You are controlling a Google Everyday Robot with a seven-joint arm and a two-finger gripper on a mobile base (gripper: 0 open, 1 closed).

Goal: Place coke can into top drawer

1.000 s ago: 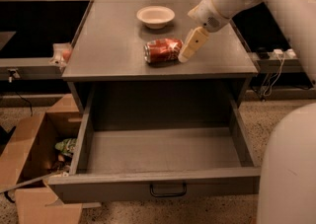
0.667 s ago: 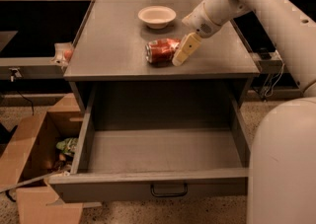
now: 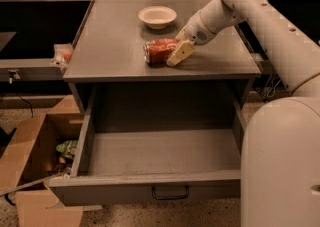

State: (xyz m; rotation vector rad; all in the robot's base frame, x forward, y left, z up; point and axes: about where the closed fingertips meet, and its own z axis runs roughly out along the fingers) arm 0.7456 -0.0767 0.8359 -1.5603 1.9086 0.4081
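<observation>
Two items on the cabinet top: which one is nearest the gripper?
The coke can, red and lying on its side: the gripper is at its right end. The white bowl sits upright farther back, apart from both.

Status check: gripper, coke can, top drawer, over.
Gripper at right end of coke can. Can on its side on cabinet top. Top drawer open, nothing inside. White bowl behind, apart.

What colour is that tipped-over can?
The coke can is red with some white, in the camera view. The claw is at one end of it.
</observation>
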